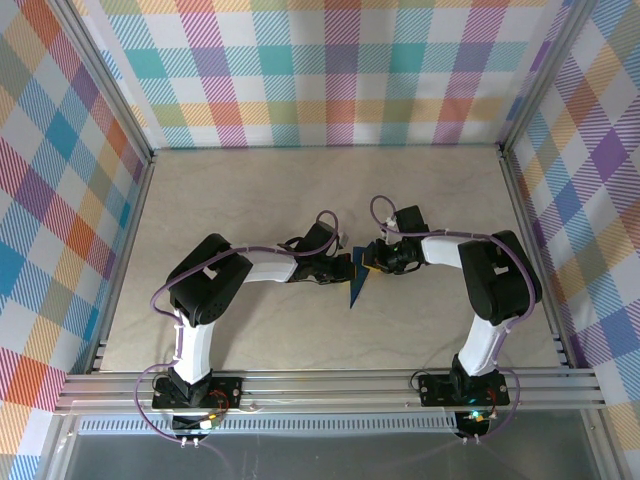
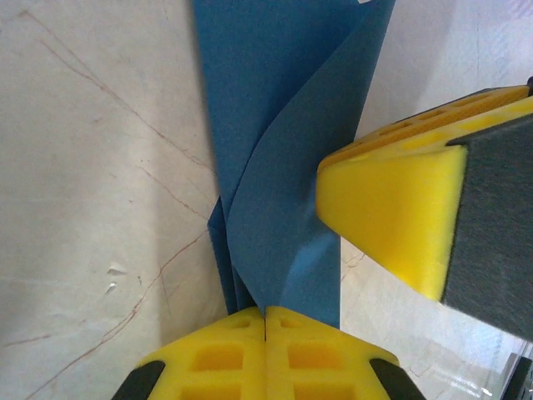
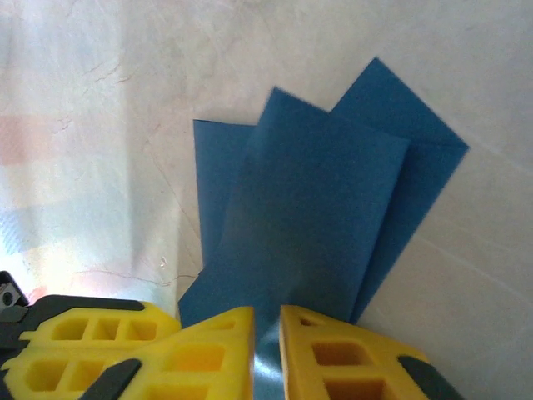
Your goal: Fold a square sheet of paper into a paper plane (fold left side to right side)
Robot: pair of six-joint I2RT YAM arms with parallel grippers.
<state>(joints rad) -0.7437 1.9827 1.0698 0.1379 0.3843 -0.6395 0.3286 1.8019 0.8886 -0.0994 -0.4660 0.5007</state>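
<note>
1. Two arms, the left arm [image 1: 230, 275] and the right arm [image 1: 490, 270], met at the middle of the bench [image 1: 250, 190]. The dark-blue paper [image 1: 357, 284] lay between them, partly creased, with its point toward the near edge.
2. The left jaws were closed, their yellow tips meeting flat. The paper's stacked edges ran into that seam (we judged them pinched there, thin as the sheet was).
3. The right jaws were nearly closed on the paper, with a strip of blue showing in the narrow gap between them. In the left wrist view one yellow finger [image 2: 391, 212] of theirs sat against the raised flap [image 2: 300, 192].
4. That flap curved up off the lower layers rather than lying flat, so we took the step in hand to be carrying the left side over to the right.
5. To do it well, we thought the left jaws ought to anchor the crease line. The right jaws would then carry the flap across in a low arc, without tugging.
6. We would have matched edge to edge before flattening, then pressed from the crease outward. A skewed overlap, like the offset layers in the right wrist view, risked a crooked fold.
</note>
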